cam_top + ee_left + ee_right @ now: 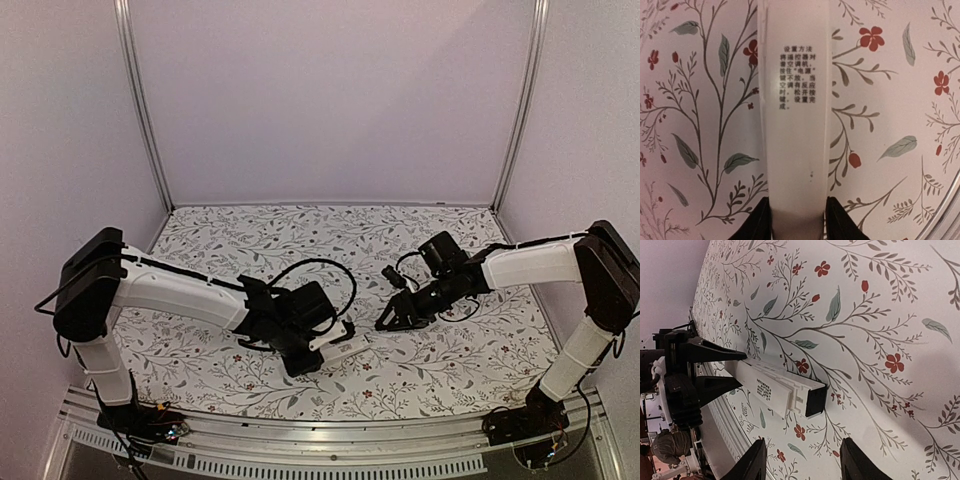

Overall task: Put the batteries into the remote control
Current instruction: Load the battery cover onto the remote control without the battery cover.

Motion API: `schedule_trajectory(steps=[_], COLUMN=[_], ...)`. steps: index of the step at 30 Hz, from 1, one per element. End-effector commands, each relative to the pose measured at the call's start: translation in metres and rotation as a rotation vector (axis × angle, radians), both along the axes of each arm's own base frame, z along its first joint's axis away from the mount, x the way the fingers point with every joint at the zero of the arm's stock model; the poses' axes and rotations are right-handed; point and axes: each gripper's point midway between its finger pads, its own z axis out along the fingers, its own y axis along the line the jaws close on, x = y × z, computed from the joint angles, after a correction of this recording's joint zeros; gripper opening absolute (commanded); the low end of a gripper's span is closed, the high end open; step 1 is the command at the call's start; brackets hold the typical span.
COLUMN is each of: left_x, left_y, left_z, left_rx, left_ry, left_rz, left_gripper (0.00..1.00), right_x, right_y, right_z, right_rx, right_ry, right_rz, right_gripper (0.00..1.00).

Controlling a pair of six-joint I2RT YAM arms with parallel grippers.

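From the top external view, the left gripper (pixel 320 346) sits low over the floral-patterned surface (pixel 300 240) near the middle front. Its fingers are pinched on one end of the remote control (pixel 345 344), which points out to the right. The right gripper (pixel 383 322) is just beyond the remote's free end, not touching it.

In the left wrist view, the remote control (pixel 795 125) runs straight up the middle with its plain back facing the camera. A block of small printed characters (pixel 799 77) is on that back. The two dark fingers (pixel 757 225) press against its long edges at the bottom of the view.

In the right wrist view, the right arm's own fingers (pixel 756 462) stand spread wide with only patterned surface between them. Ahead lies the remote control (pixel 772 385), its near end dark and squared off (pixel 815 400) (whether it is open or closed cannot be made out). The left arm's fingers (pixel 715 354) clamp its far end from both sides.
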Motion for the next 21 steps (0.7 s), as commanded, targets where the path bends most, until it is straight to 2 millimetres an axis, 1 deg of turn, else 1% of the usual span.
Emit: schedule_trajectory(steps=[1,6,8,10,13,16,18,21], left_x=[0.008,0.008,0.003,0.003,0.004,0.007,0.01,0.014], left_y=[-0.001,0.0,-0.002,-0.003,-0.003,-0.004,-0.007,-0.011], left_z=[0.001,-0.001,-0.002,-0.002,-0.003,0.002,0.009,0.026], left_rx=[-0.002,0.004,0.002,0.007,0.02,0.02,0.006,-0.026], left_ry=[-0.009,-0.006,0.017,0.025,0.027,0.016,0.0,-0.026], left_rz=[-0.012,-0.06,-0.096,-0.105,-0.106,-0.099,-0.097,-0.094], left_gripper=[0.34,0.28,0.27,0.31,0.39,0.46,0.5,0.56], right_x=[-0.002,0.001,0.001,0.001,0.002,0.003,0.005,0.007], right_y=[-0.005,-0.01,-0.012,-0.013,-0.014,-0.016,-0.018,-0.023], right_z=[-0.003,0.005,0.006,0.01,0.016,0.023,0.026,0.031], right_rx=[-0.009,-0.008,-0.007,-0.002,0.003,-0.001,-0.009,-0.025], right_ry=[-0.007,-0.044,-0.048,-0.059,-0.083,-0.114,-0.135,-0.171], right_rz=[0.005,-0.007,-0.013,-0.013,-0.014,-0.018,-0.023,-0.035], right_gripper=[0.52,0.54,0.55,0.56,0.58,0.6,0.6,0.61])
